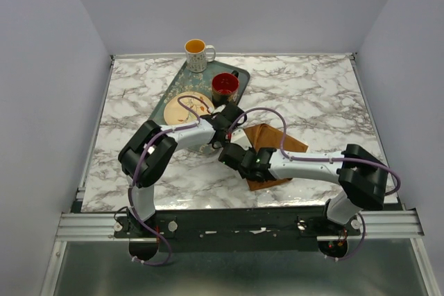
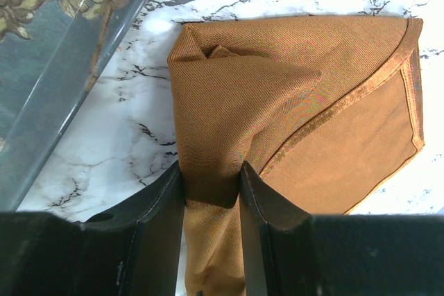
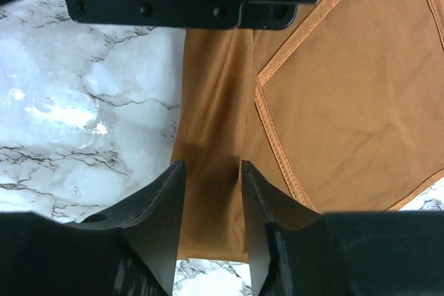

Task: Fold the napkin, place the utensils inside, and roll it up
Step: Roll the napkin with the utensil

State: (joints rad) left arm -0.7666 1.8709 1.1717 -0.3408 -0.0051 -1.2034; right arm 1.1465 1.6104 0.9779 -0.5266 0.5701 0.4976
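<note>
Mostly napkin (image 1: 265, 136) is hidden under arms from top. L gripper (image 2: 210, 175) pinches its raised fold; R gripper (image 3: 212, 171) half-open astride same fold, grip unclear.

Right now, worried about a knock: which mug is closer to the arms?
The red mug, just beyond the left arm; the pale patterned mug stands farther back, near the table's far edge.
</note>
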